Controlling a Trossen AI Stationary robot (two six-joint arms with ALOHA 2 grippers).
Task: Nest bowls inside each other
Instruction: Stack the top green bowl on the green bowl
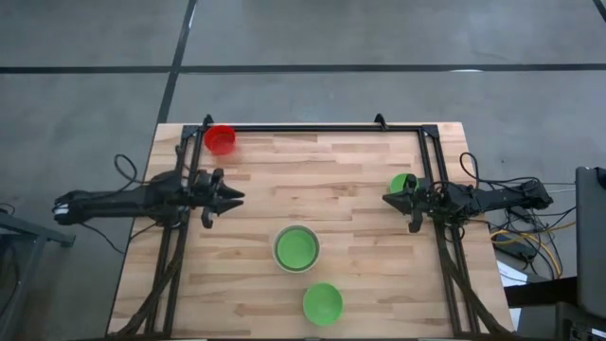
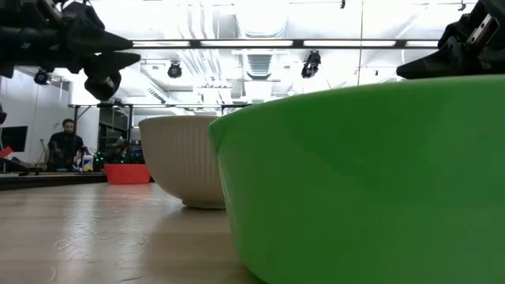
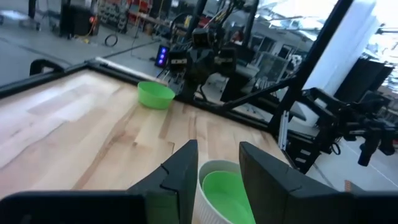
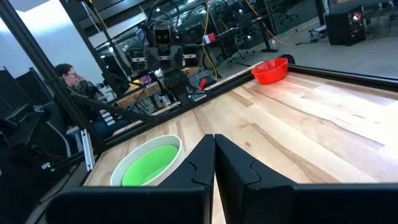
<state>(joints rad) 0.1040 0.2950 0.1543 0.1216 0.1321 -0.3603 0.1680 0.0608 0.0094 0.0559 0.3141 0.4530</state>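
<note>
High view shows broad bare worktop point(image 1: 350, 180) between the spread, empty left hand point(image 1: 237, 196) and the pressed-together right hand point(image 1: 387, 199). A red bowl point(image 1: 220, 138) sits at the far left edge and a green bowl point(image 1: 401, 183) just behind the right hand. Mid-worktop, the whitish bowl point(image 1: 296, 249) holds a green one, with another green bowl point(image 1: 322, 303) near the front edge.

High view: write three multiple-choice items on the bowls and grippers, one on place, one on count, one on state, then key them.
1. Where is the red bowl?
A. far left corner of the table
B. table centre
C. near edge

2. How many green bowls stand alone, not nested?
A. none
B. two
C. four

3. How is the right gripper?
A. shut, empty
B. wide open
C. holding the red bowl

Key: 1 A, it sits by the frame's far left corner. 2 B, one at the near edge, one beside the right gripper; a third lies inside the whitish bowl. 3 A, its fingers meet with nothing between.
</note>
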